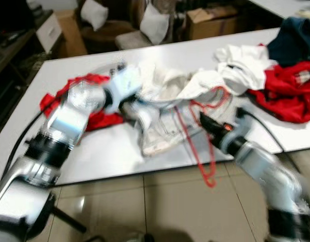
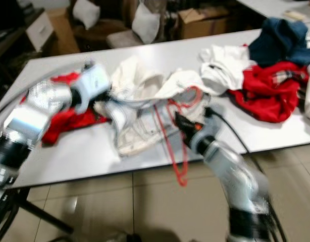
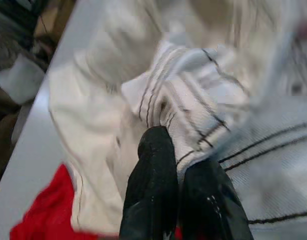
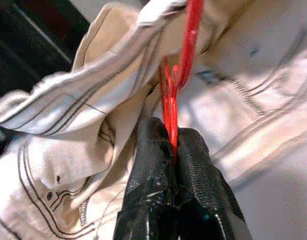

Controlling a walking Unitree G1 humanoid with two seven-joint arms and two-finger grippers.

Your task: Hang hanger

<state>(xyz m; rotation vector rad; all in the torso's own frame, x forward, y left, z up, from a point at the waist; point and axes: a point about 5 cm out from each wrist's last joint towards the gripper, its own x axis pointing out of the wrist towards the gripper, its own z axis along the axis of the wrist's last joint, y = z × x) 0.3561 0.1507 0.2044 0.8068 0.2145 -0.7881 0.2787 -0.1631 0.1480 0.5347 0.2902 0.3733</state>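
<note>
White tabletop (image 1: 114, 156), strewn with laundry, stood over beige floor tiles. Right gripper (image 4: 172, 145): fingers pinched shut on thin red plastic hanger (image 4: 186, 47), threaded through cream striped garment (image 4: 68, 165) at the table's near edge. Left gripper (image 3: 174, 167): fingers closed on that garment's striped fabric. Step judged: dressing the hanger. Next move likely needs fabric pulled over the hanger's shoulder. Red cloth (image 1: 97, 120) lay beside.

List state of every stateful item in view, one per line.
Right gripper: shut on the thin red plastic hanger.
Left gripper: shut on the cream striped garment.
Thin red plastic hanger: partly inside the garment, overhanging the table edge.
Cream striped garment: crumpled on the white table.
Red clothes: heaped.
</note>
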